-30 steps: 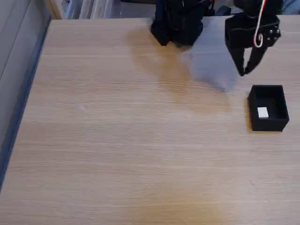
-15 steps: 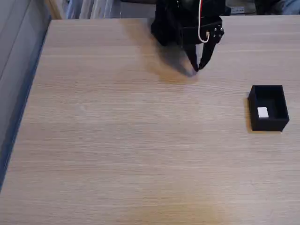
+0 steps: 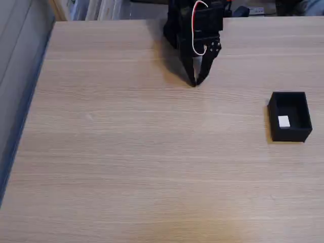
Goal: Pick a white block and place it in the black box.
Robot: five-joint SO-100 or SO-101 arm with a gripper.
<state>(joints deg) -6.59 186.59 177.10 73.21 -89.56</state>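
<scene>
The black box [image 3: 291, 134] sits on the wooden table at the right of the fixed view. Inside it lies the white block [image 3: 284, 121], resting on the box floor near the left wall. My gripper [image 3: 195, 82] hangs at the back centre of the table, just in front of the arm's base, well to the left of the box. Its two black fingers point down and meet at the tips, with nothing between them. A red and white wire loops over the gripper body.
The arm's black base [image 3: 177, 25] stands at the table's far edge. The table's left edge [image 3: 30, 111] drops off to a grey floor. Wide bare wood spans the middle and front.
The gripper has swung left from beside the box to the back centre in front of the base. The white block has stayed in the box.
</scene>
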